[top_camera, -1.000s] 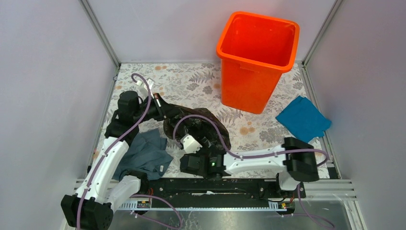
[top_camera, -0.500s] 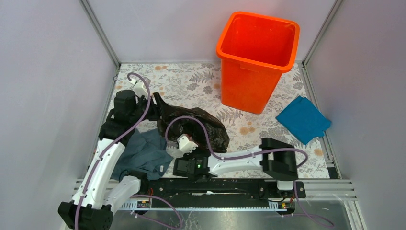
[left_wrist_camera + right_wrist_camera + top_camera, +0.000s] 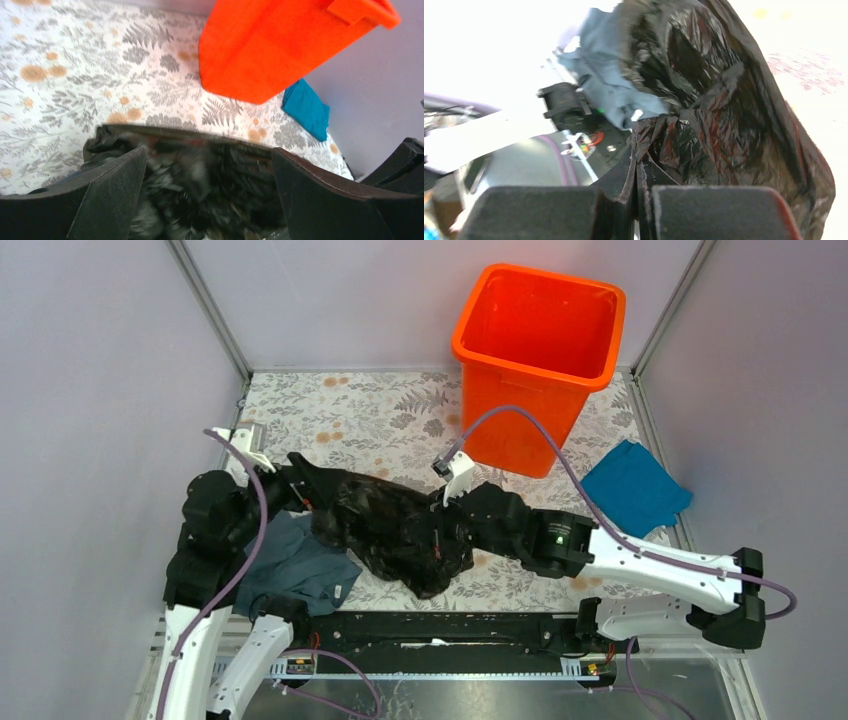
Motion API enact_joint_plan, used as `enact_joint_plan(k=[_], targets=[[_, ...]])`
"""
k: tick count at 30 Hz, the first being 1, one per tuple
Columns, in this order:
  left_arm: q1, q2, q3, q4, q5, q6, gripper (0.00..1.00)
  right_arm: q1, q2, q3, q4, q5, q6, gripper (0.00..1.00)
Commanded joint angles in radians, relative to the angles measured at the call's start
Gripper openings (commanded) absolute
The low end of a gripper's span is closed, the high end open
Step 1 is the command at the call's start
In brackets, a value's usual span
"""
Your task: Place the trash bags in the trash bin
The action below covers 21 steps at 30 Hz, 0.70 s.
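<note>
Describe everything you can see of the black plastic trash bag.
The crinkly, glossy black plastic trash bag is bunched between the two arms, over the floral tablecloth near the table's front, and looks brownish where it is stretched. The right gripper has its jaws shut on a fold. The left gripper has its jaws wide apart around the other end. The bag's left edge meets the grey-blue cloth.

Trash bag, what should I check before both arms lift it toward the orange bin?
1. Right gripper shut on the trash bag: ok.
2. Left gripper pinching the bag: not ok, jaws spread wide, film between them.
3. Trash bin upright, mouth open: ok.
4. Grey-blue cloth free of the bag: cannot tell, they overlap.
</note>
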Motion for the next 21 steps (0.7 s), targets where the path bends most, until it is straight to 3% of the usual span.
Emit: enact_joint_plan(k=[1, 4, 7, 9, 11, 13, 16, 21], targets=[[0.005, -0.013, 0.124, -0.013, -0.077, -0.018, 0.99, -0.021, -0.055, 0.108, 0.097, -0.221, -0.005, 0.0], [0.006, -0.025, 0.132, 0.005, -0.066, -0.051, 0.99, -0.064, -0.116, 0.11, 0.053, -0.096, -0.053, 0.0], [0.006, -0.016, 0.051, 0.051, 0.007, -0.12, 0.99, -0.087, -0.13, 0.034, -0.085, 0.338, -0.102, 0.0], [0.005, 0.02, -0.018, 0.116, 0.188, -0.175, 0.97, -0.105, -0.083, 0.013, -0.266, 0.537, -0.025, 0.0], [0.004, 0.05, -0.098, 0.218, 0.396, -0.235, 0.95, -0.118, -0.063, -0.023, -0.365, 0.584, 0.068, 0.0], [-0.007, 0.044, -0.179, 0.323, 0.501, -0.295, 0.95, -0.133, -0.098, -0.089, -0.351, 0.577, 0.106, 0.0], [-0.071, 0.018, -0.254, 0.395, 0.484, -0.342, 0.96, -0.163, -0.186, -0.145, -0.298, 0.547, 0.089, 0.0], [-0.288, 0.022, -0.344, 0.52, 0.341, -0.423, 0.98, -0.168, -0.28, -0.137, -0.16, 0.421, -0.052, 0.0]])
